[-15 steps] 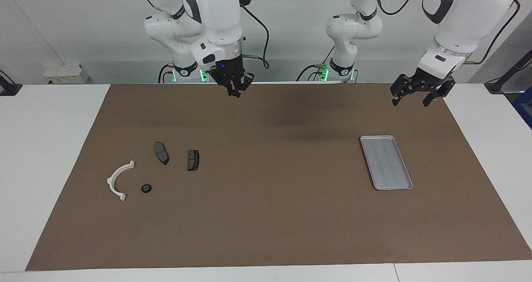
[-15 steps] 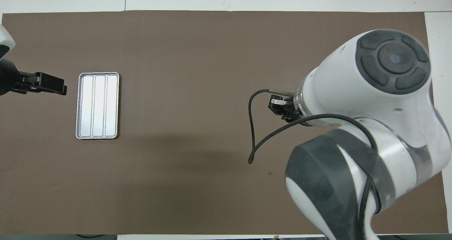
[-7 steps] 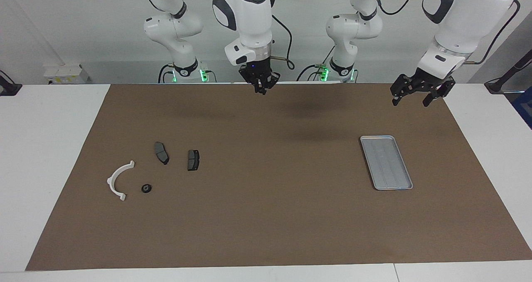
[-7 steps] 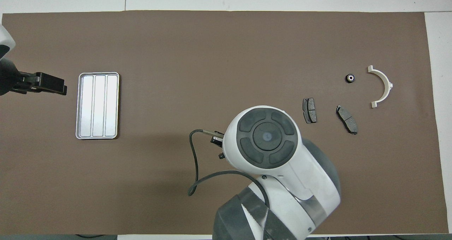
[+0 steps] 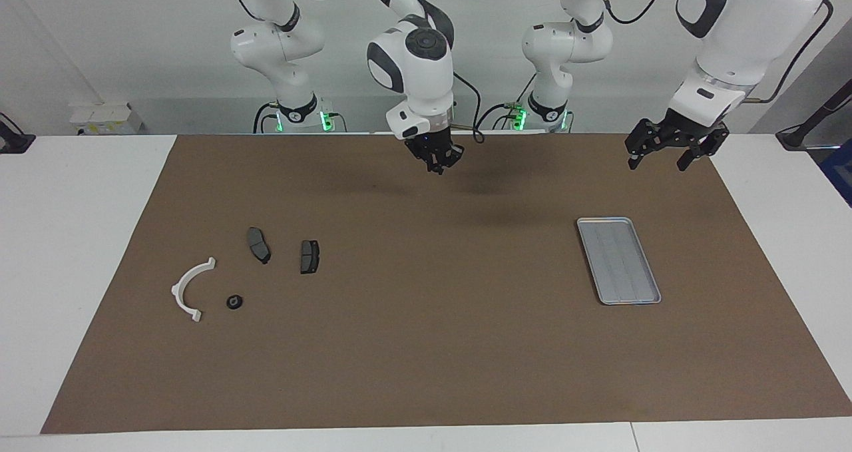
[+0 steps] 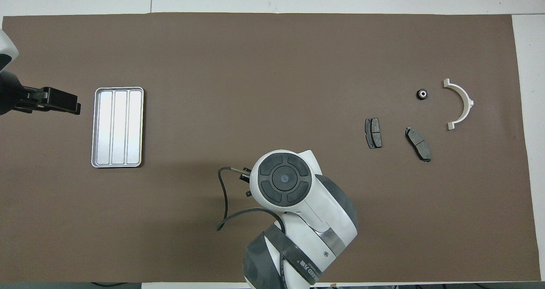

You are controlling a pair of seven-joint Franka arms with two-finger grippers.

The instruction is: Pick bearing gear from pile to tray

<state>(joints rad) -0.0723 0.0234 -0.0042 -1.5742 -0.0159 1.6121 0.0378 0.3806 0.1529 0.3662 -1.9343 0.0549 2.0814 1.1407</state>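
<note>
the small black round bearing gear with a pale centre (image 5: pixel 234 301) lies on the brown mat (image 5: pixel 426 345) toward the right arm's end of the bench, just beside the white curved plastic arc (image 5: pixel 190 288) and apart from it. the two dark grey pad-shaped plates (image 5: pixel 259 245) (image 5: pixel 309 256) rest a little nearer to the robots than the gear, well clear of it. none of the pile is touched. the flat rectangular silver-grey metal tray with lengthwise ridges (image 5: pixel 620 259) sits well apart, toward the left arm's end of the bench, and we see nothing in it.

what has just changed is the right arm: a second ago its bulk hung over the pile in the overhead view and hid it, and it has since swung toward the middle of the bench. the right claw (image 5: pixel 439 160) now hangs clenched over bare mat, well away from the gear, and we cannot make out anything between its tips. the left claw (image 5: pixel 667 147) waits released, in the air over the mat's edge near the tray.

we judge from this that no pick has begun: the gear is still in the pile, and the right arm would have to come back over it, open up and descend before anything reaches the tray.
</note>
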